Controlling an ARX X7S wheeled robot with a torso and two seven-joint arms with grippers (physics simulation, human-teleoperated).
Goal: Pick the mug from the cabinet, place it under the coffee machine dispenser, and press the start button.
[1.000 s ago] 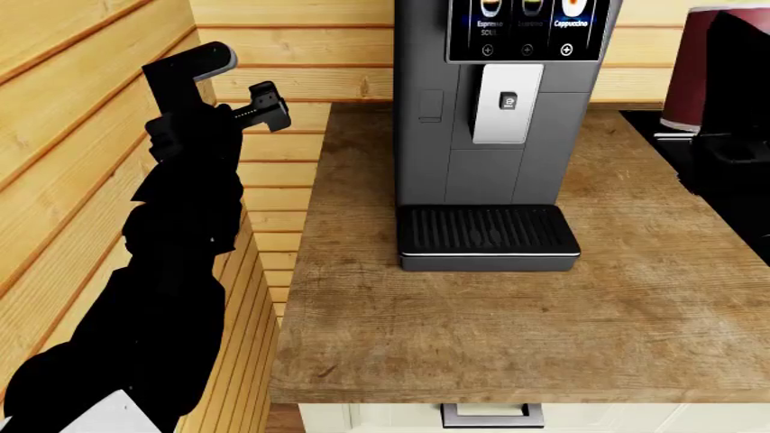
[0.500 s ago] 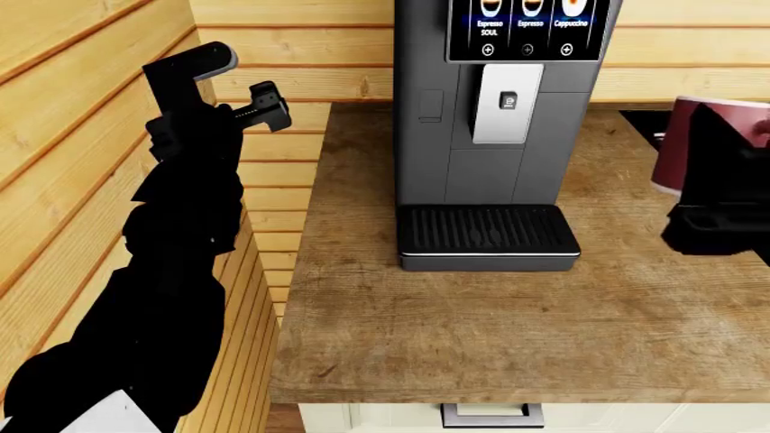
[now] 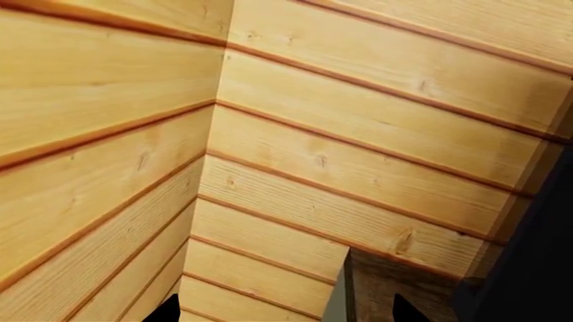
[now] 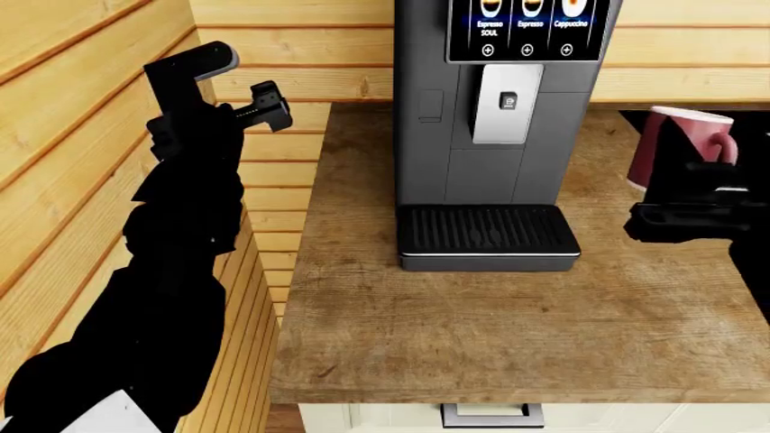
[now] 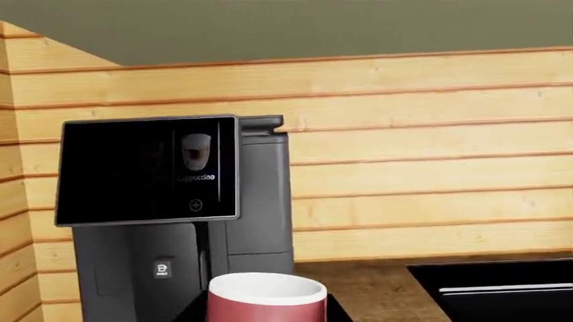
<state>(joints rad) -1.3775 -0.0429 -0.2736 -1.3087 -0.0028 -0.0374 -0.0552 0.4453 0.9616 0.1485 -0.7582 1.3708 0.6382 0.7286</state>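
Head view: right gripper [image 4: 695, 219] is clamping the mug [image 4: 677, 149] and holding it up off to the right of the machine [image 4: 481, 126].

Mug is sitting upright in the grip, handle pointing right, hanging above the counter [image 4: 506, 316] and well apart from the dispenser [image 4: 506, 104] and the ribbed tray [image 4: 488, 236] under it. From the right wrist cam the mug's white rim [image 5: 267, 290] is poking up right in front of the lens, with the machine's dark screen [image 5: 147, 171] behind it and wood-plank wall [image 5: 421, 168] all around. Left gripper [image 4: 234, 86] is raised up near the wall corner, left of the machine, fingers looking spread with nothing between them; its wrist cam is mostly showing planks [image 3: 268, 168].
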